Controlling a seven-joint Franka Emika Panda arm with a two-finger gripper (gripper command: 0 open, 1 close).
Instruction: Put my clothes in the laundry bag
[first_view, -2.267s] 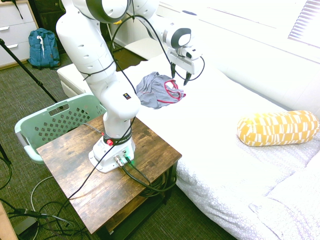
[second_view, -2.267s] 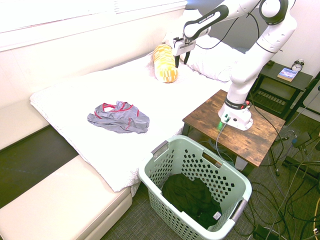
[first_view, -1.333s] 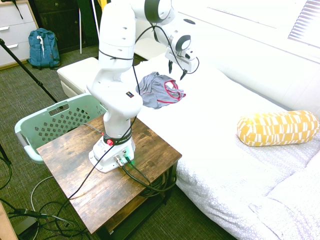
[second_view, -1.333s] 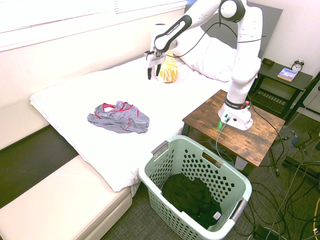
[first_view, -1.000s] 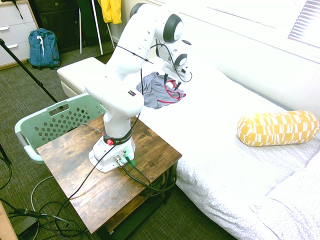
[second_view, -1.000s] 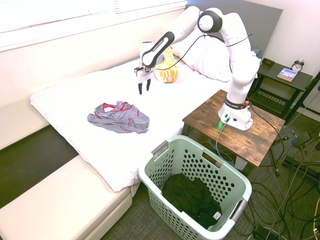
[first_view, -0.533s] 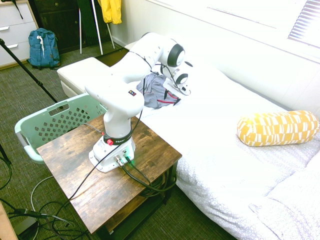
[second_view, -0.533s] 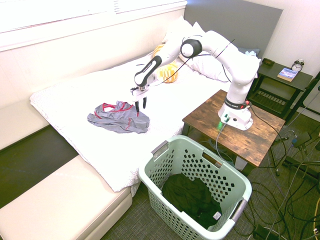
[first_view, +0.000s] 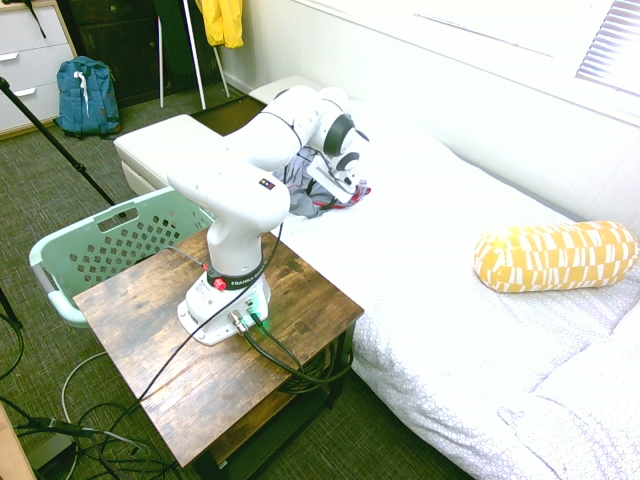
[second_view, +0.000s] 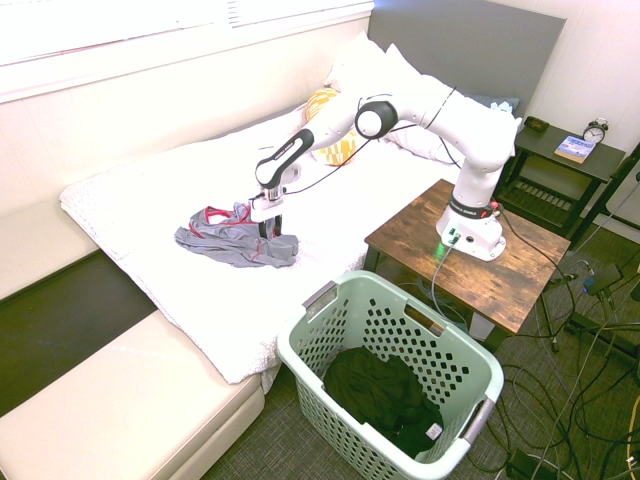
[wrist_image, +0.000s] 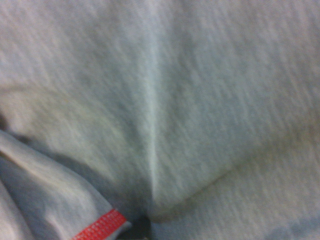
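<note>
The arm reaches out and down, gripper (second_view: 270, 230) pointing at the bed (second_view: 130, 210), fingers wide apart, tips at the grey garment (second_view: 225, 243). From the gripper in the second exterior view, the green basket (second_view: 345, 425) stands toward five o'clock, dark cloth (second_view: 380, 395) inside.

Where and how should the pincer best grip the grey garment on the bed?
Probably the raised folds of the grey garment nearest the basket, coming straight down: it lies crumpled and low on the bed, so a ridge can be pinched.
</note>
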